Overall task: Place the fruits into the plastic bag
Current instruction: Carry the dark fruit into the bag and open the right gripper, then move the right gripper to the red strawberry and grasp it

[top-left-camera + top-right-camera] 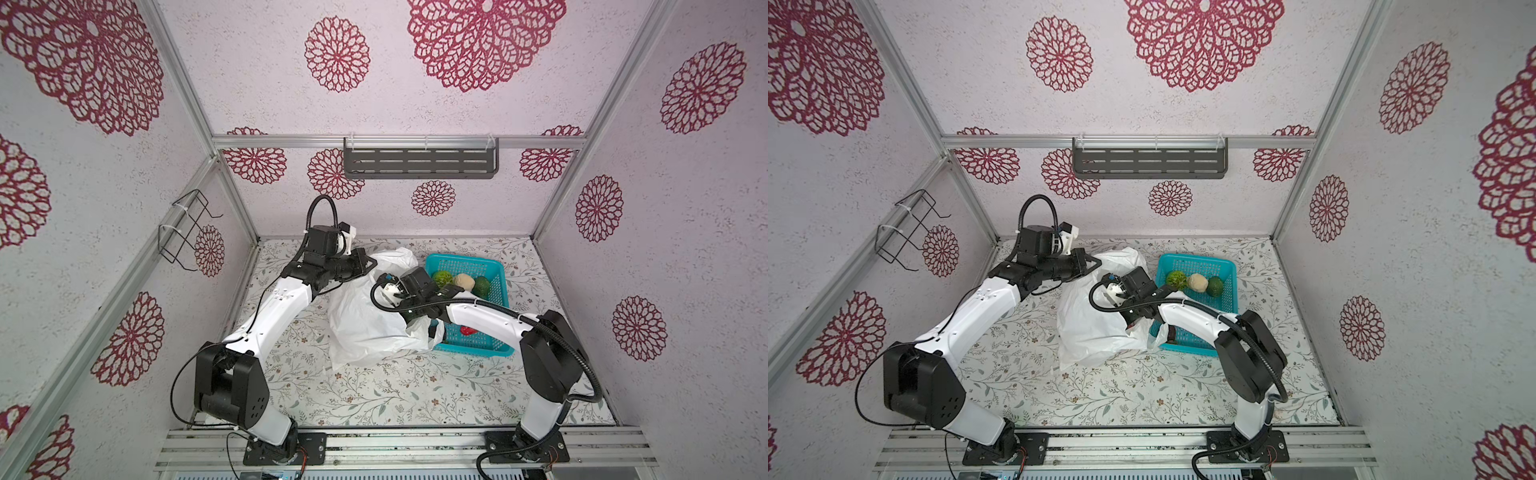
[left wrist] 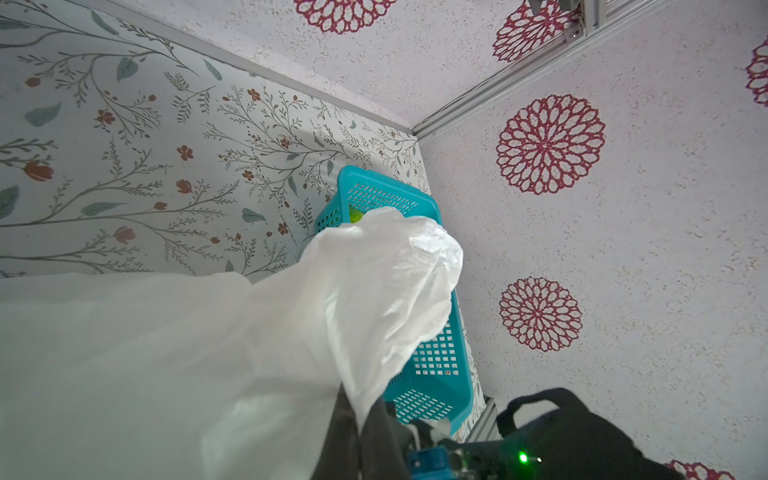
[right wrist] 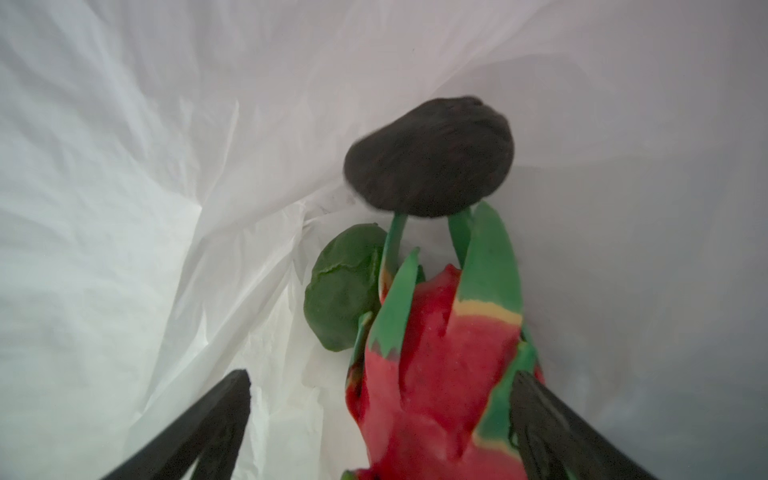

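The white plastic bag [image 1: 365,328] [image 1: 1092,332] lies mid-table. My left gripper [image 1: 372,262] [image 2: 360,415] is shut on its upper edge and holds it up. My right gripper [image 3: 382,376] is inside the bag [image 3: 124,166], open. A red-and-green fruit [image 3: 436,353] lies between its fingers, against one, clear of the other. A near-black fruit [image 3: 430,156] and a dark green one [image 3: 340,291] lie deeper in. In the top views the right jaws are hidden in the bag. A bumpy light green fruit [image 1: 442,277], a cream one [image 1: 464,282], a dark green one [image 1: 482,286] and a red strawberry [image 1: 467,331] are in the basket.
The teal perforated basket [image 1: 465,262] [image 1: 1196,261] [image 2: 374,183] stands right of the bag, touching it, with the right forearm across its near part. A dark slotted shelf [image 1: 419,160] hangs on the back wall and a wire rack [image 1: 187,228] on the left wall.
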Controlling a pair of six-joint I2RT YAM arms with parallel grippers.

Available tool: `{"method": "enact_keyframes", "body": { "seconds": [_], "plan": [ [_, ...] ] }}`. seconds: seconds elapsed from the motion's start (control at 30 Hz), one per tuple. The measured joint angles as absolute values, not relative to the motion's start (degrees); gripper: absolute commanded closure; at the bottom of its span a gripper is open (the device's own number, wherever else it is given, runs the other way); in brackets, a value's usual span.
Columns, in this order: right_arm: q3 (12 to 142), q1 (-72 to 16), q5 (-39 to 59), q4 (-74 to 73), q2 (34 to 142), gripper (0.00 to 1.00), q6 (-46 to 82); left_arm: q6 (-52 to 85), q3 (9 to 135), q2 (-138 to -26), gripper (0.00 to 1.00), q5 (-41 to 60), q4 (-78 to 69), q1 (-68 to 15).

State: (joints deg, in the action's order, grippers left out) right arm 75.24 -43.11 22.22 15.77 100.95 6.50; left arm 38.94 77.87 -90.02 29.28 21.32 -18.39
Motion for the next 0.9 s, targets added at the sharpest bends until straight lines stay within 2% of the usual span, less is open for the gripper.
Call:
{"method": "enact_keyframes", "body": {
  "seconds": [0.27,0.47,0.7,0.9],
  "plan": [
    [63.8,-32.6,13.9,11.4,83.0,0.02,11.3,37.9,78.3,-90.0,1.0,28.2,21.6,-18.4],
    [55.3,-26.1,1.6,13.8,71.8,0.04,16.9,37.9,78.3,-90.0,1.0,27.7,21.2,-18.4],
    [51.9,-25.5,-8.2,22.8,73.7,0.04,22.9,37.9,78.4,-90.5,1.0,27.9,20.3,-18.4],
    [50.7,-23.4,-11.0,24.4,80.2,0.05,26.7,37.9,78.4,-91.3,1.0,28.0,20.4,-18.4]
  ]
}}
